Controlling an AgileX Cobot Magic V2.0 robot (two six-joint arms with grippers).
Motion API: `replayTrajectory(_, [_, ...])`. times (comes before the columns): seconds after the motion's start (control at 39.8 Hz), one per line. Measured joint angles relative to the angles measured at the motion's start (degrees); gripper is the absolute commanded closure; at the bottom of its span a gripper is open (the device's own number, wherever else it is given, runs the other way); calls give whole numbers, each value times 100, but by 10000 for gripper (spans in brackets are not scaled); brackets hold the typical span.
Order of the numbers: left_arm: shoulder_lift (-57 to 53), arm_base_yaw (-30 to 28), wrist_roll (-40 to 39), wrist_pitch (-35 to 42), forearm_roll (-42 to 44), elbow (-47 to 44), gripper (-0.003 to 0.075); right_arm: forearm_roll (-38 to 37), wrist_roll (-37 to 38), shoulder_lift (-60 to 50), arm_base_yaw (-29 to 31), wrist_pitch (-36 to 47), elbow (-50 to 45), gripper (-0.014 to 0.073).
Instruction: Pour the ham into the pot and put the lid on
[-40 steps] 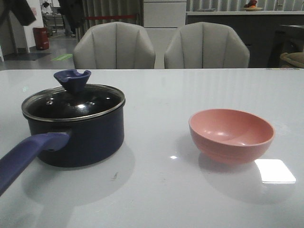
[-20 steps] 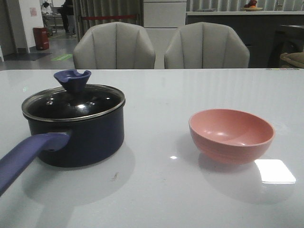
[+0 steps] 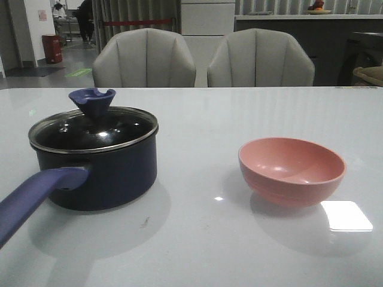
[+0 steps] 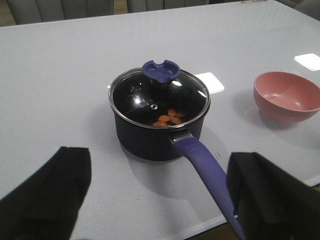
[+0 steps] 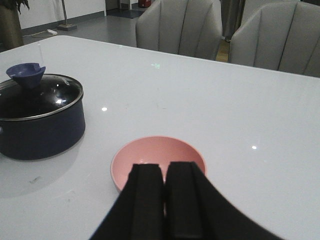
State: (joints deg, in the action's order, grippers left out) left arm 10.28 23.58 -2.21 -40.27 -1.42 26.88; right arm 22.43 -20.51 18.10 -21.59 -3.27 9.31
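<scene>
The dark navy pot (image 3: pixel 99 170) stands at the left of the table with its purple-blue handle (image 3: pixel 33 200) toward me. The glass lid (image 3: pixel 93 130) with its blue knob (image 3: pixel 91 100) sits on it. Through the lid, in the left wrist view, several orange-pink ham pieces (image 4: pixel 169 118) lie in the pot (image 4: pixel 150 140). My left gripper (image 4: pixel 160 195) is open and empty, held back from the pot above the handle (image 4: pixel 207 172). My right gripper (image 5: pixel 164 172) is shut and empty, above the near rim of the empty pink bowl (image 5: pixel 157 155). Neither gripper shows in the front view.
The pink bowl (image 3: pixel 291 170) stands at the right of the table. Two grey chairs (image 3: pixel 203 60) stand behind the far edge. The table's near edge (image 4: pixel 200 227) shows in the left wrist view below the handle.
</scene>
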Motion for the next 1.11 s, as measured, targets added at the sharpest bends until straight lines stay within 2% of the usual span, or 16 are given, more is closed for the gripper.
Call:
replayTrajectory(0.13, [-276,0,4,38,0,-223,564,0,0,0,0,0,0,433])
replayTrajectory(0.18, [-291,0,4,67,0,-266,618,0,0,0,0,0,0,433])
replayTrajectory(0.23, [-301,0,4,90,0,-288,596,0,0,0,0,0,0,433])
replayTrajectory(0.8, [-315,0,4,125,0,-313,607,0,0,0,0,0,0,433])
replayTrajectory(0.98, [-315,-137,4,808,104,-675,607,0,0,0,0,0,0,433])
replayTrajectory(1.11, [-412,-732,4,1638,200,-1191,607,0,0,0,0,0,0,433])
